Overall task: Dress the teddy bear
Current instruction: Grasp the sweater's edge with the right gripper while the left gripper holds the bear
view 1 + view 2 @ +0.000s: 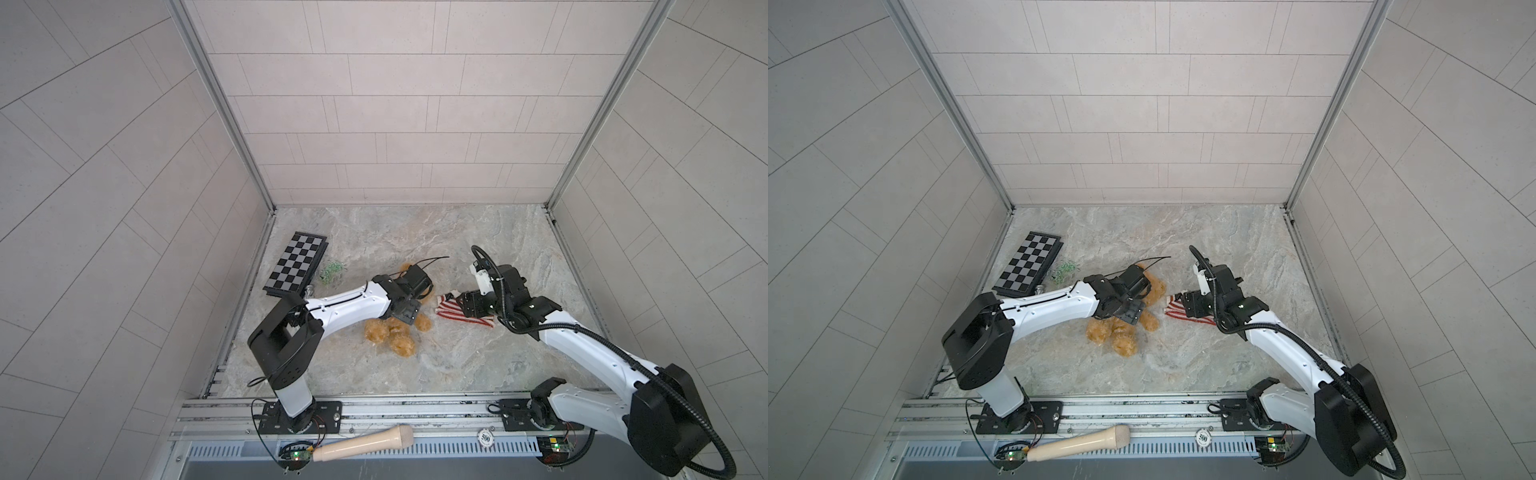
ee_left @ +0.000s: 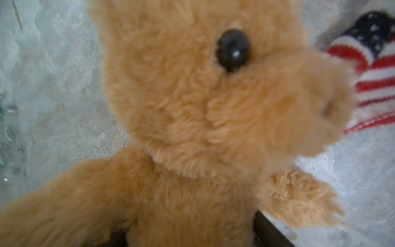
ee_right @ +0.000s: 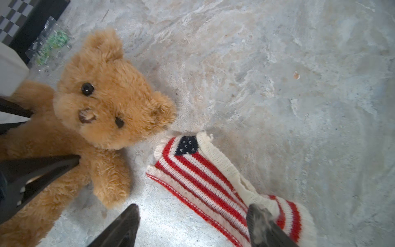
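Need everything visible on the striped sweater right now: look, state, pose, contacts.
The sweater is a small knit with red and white stripes, a navy star patch at one corner and a cream ribbed edge. It lies mostly flat and empty on the marble tabletop, just beside the teddy bear at its head, not on it. The right gripper stands open over it, and one of its fingers is at the cream edge. Actual contact is unclear.

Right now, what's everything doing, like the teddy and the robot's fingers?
Fluffy golden-brown teddy bear: lying face-up, undressed.
Red-and-white striped knit sweater: lying beside the bear, unworn.
Left fingers: astride the bear's body, grip unclear.
Right fingers: open, one tip over the sweater.
Black-and-white chessboard: lying flat.
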Motion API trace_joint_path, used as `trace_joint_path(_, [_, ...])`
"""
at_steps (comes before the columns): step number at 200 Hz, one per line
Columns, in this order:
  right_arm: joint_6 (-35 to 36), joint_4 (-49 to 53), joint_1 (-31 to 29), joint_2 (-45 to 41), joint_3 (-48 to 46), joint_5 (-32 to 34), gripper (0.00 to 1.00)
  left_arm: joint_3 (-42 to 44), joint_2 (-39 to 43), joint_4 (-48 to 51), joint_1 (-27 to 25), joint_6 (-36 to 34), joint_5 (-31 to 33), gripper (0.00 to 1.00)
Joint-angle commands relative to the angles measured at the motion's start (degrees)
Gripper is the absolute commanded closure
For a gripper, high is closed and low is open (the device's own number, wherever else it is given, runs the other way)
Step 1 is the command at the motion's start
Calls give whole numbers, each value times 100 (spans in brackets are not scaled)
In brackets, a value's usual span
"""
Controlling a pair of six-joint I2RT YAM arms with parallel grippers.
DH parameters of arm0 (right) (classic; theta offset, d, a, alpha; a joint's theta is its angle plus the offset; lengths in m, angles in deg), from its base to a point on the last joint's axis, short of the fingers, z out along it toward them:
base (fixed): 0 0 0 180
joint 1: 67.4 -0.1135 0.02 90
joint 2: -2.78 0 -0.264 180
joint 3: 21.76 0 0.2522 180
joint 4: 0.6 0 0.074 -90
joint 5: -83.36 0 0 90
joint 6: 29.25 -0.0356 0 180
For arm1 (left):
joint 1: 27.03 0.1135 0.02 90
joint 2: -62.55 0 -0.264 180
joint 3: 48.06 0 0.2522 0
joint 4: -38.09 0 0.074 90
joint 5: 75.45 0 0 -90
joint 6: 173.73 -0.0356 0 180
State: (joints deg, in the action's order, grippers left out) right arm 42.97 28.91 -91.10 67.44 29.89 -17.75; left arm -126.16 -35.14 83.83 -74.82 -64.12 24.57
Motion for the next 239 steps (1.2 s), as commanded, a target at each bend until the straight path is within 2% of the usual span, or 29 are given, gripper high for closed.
trace_joint_path(1, [170, 337, -66, 9, 91, 261, 18, 253, 73, -362, 123, -9, -333, 34])
trace_joint_path(47, [93, 300, -369, 328, 162, 278, 19, 632, 266, -782, 233, -2, -492, 55])
trace_joint_path(90, [213, 520, -712, 784, 464, 762, 23, 1098, 877, -1149, 409, 42, -667, 67])
trace_joint_path(143, [294, 994, -868, 1720, 1091, 850, 34, 1654, 1845, -1196, 768, 73, -954, 78])
trace_joint_path(179, [267, 1086, -1070, 2320, 1421, 777, 42, 2062, 2674, -1303, 1118, 259, -1356, 81])
trace_joint_path(239, [169, 688, -1128, 2926, 1544, 541, 52, 2176, 3366, -1038, 1259, 406, -1310, 79])
